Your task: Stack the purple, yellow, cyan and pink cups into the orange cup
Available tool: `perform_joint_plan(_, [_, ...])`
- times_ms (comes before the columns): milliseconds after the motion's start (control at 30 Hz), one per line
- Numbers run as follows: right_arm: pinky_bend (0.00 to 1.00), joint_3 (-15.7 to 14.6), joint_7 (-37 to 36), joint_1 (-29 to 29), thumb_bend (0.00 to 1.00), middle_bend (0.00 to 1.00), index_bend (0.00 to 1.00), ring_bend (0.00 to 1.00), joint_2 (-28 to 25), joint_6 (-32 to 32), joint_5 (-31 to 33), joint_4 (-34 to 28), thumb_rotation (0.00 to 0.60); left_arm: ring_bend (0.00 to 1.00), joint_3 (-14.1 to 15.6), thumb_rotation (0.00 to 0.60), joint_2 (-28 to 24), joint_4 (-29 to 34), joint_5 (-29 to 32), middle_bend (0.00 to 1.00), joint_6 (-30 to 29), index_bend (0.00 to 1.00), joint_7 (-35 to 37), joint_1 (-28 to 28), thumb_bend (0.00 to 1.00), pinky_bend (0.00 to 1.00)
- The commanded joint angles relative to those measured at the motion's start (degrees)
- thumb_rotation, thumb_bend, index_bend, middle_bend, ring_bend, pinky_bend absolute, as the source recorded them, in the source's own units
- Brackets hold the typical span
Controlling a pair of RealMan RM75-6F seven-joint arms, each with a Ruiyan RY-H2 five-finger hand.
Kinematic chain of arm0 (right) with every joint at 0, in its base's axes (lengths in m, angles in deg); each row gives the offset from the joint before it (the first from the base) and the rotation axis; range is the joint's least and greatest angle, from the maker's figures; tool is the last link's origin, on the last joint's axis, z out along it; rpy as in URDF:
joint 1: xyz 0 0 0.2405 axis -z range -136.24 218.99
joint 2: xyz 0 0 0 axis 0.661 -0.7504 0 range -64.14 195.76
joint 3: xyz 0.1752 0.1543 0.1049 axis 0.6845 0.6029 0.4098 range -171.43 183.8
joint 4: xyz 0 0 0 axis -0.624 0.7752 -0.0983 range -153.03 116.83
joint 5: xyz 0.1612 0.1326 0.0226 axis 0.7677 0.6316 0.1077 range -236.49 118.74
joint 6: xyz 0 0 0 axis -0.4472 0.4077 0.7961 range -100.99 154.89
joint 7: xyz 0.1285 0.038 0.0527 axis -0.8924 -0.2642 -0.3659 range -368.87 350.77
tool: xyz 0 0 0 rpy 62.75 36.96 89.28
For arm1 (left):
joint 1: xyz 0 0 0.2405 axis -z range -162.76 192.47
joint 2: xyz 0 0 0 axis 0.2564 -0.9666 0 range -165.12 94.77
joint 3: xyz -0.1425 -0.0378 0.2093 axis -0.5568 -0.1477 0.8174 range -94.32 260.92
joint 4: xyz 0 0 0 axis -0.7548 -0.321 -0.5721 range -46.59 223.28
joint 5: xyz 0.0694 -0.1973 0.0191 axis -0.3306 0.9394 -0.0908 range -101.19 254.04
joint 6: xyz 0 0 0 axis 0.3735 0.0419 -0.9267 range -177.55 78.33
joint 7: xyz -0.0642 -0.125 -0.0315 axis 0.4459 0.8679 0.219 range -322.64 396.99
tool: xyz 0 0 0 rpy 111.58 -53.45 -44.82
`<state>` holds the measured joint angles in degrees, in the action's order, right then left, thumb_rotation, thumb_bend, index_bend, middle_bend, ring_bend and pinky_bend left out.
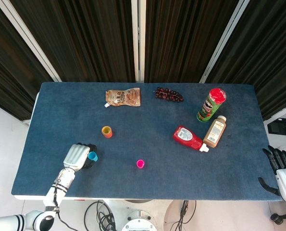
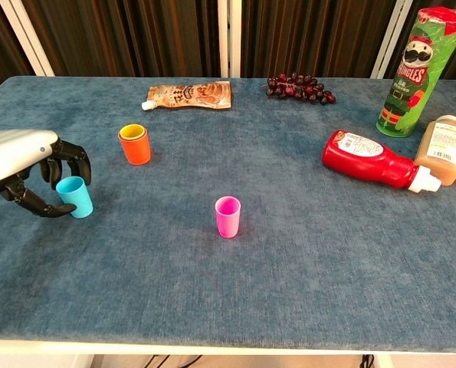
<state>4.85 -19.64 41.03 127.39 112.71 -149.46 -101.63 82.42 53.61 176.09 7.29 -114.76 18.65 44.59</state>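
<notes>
1. Head view looks steeply down from high above the near edge, taking in the whole table (image 1: 147, 101).
2. Chest view sits low and near, facing across to the far curtains (image 2: 120, 34).
3. Both share the tabletop.
</notes>
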Motion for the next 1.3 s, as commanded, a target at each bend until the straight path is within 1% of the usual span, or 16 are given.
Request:
perform_joint_plan(33, [0.00, 0.0, 0.0, -0.1, 0.22, 0.00, 0.00, 0.00, 0.0, -0.3, 0.2, 0.1, 0.600, 0.51, -0.3, 0.600, 0.2, -0.1, -0.3, 0.48, 0.1, 0.49, 0.2, -0.1, 0.29, 0.44])
perform_joint_plan(133, [0.00, 0.0, 0.0, -0.1, 0.22, 0.00, 0.00, 0.00, 0.0, -0.5, 0.4, 0.1, 0.600, 0.53, -0.7, 0.600, 0.1, 0.0, -0.2, 0.52, 0.3, 0.52, 0.0, -0.2, 0.29, 0.45])
perform_joint_plan(233, [0.00, 0.1, -0.1, 0.0, 0.22, 0.00, 0.00, 0.00, -0.1, -0.4, 0.4, 0.1, 0.600, 0.54, -1.2, 0.600, -0.4, 0.9, -0.4, 0.53, -0.1, 0.53, 0.0, -0.3, 0.29, 0.45])
perform_joint_plan(300, [0.00, 0.1, -0.2, 0.0, 0.22, 0.00, 0.00, 0.00, -0.1, -0.3, 0.4, 0.1, 0.600, 0.54, -1.9, 0.600, -1.0, 1.8, -0.8, 0.53, -0.7, 0.53, 0.0, -0.3, 0.29, 0.45])
perform_joint_plan(367, [0.00, 0.1, -0.1, 0.0, 0.22, 0.00, 0.00, 0.00, -0.2, -0.3, 0.4, 0.1, 0.600, 0.54, -3.2, 0.600, -2.2, 3.5, -1.1, 0.53, -1.4, 0.53, -0.1, -0.1, 0.29, 0.45])
perform_joint_plan(500, [0.00, 0.0, 0.1, 0.1, 0.22, 0.00, 0.00, 0.00, -0.2, 0.0, 0.0, -0.1, 0.600, 0.54, -7.1, 0.600, -5.2, 7.8, 0.2, 0.52, -1.4, 0.53, -0.9, 1.4, 0.29, 0.45])
perform_joint_plan(567, [0.00, -0.1, 0.2, 0.1, 0.22, 0.00, 0.00, 0.00, -0.2, 0.1, -0.2, -0.2, 0.600, 0.54, -9.7, 0.600, -6.5, 9.7, 2.2, 0.52, -0.6, 0.53, -1.1, 2.7, 0.29, 0.45])
perform_joint_plan(667, [0.00, -0.3, 0.6, 0.1, 0.22, 0.00, 0.00, 0.00, 0.1, -0.1, -0.5, -0.3, 0.600, 0.54, -13.6, 0.600, -7.0, 10.9, 6.1, 0.52, 1.3, 0.52, -0.9, 5.0, 0.29, 0.45])
perform_joint_plan(767, [0.00, -0.5, 0.8, 0.0, 0.22, 0.00, 0.00, 0.00, 0.3, -0.6, -0.5, -0.4, 0.600, 0.53, -16.1, 0.600, -6.0, 9.4, 10.0, 0.52, 3.5, 0.52, -2.2, 7.9, 0.29, 0.45])
perform_joint_plan(900, [0.00, -0.5, 0.8, 0.0, 0.22, 0.00, 0.00, 0.00, 0.4, -0.4, -0.5, -0.4, 0.600, 0.53, -17.5, 0.600, -3.5, 5.9, 13.5, 0.52, 5.1, 0.52, -4.3, 11.0, 0.29, 0.45])
perform_joint_plan(1133, [0.00, -0.4, 0.7, 0.2, 0.22, 0.00, 0.00, 0.00, 0.3, -0.5, -0.1, -0.3, 0.600, 0.53, -17.9, 0.600, 1.8, -2.0, 17.2, 0.52, 7.0, 0.52, -5.5, 15.0, 0.30, 0.45])
perform_joint_plan(1300, [0.00, -0.3, 0.3, 0.3, 0.22, 0.00, 0.00, 0.00, 0.2, -0.2, 0.2, 0.0, 0.600, 0.53, -17.1, 0.600, 2.8, -4.5, 17.6, 0.52, 7.7, 0.52, -4.8, 15.5, 0.30, 0.44])
